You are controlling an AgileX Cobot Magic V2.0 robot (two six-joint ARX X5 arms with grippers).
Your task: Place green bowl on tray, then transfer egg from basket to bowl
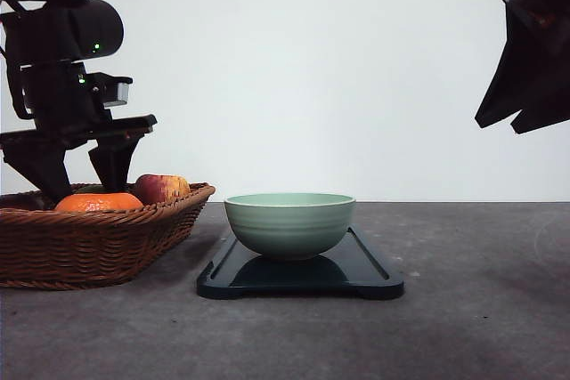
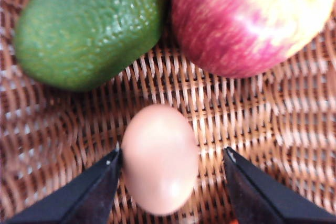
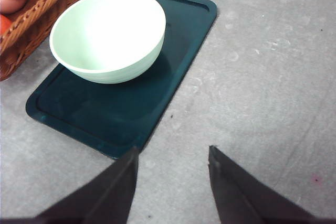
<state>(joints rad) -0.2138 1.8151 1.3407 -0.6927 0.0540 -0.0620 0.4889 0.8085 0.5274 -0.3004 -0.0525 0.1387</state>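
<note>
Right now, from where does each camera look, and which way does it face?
Front: low at table height, facing forward at the pale green ridged bowl on the glossy black tray; both arms show.
Left wrist: above the brown wicker basket, left gripper open around the egg.
Right wrist: raised, looking down; right gripper open.
Front and right wrist share bowl and tray.

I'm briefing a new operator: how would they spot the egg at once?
Look in the wicker basket left of the tray. On its woven floor, between the left gripper's open fingers, lies the egg. It is small, smooth and pale brown, unlike the bumpy green avocado and red-yellow apple.
</note>
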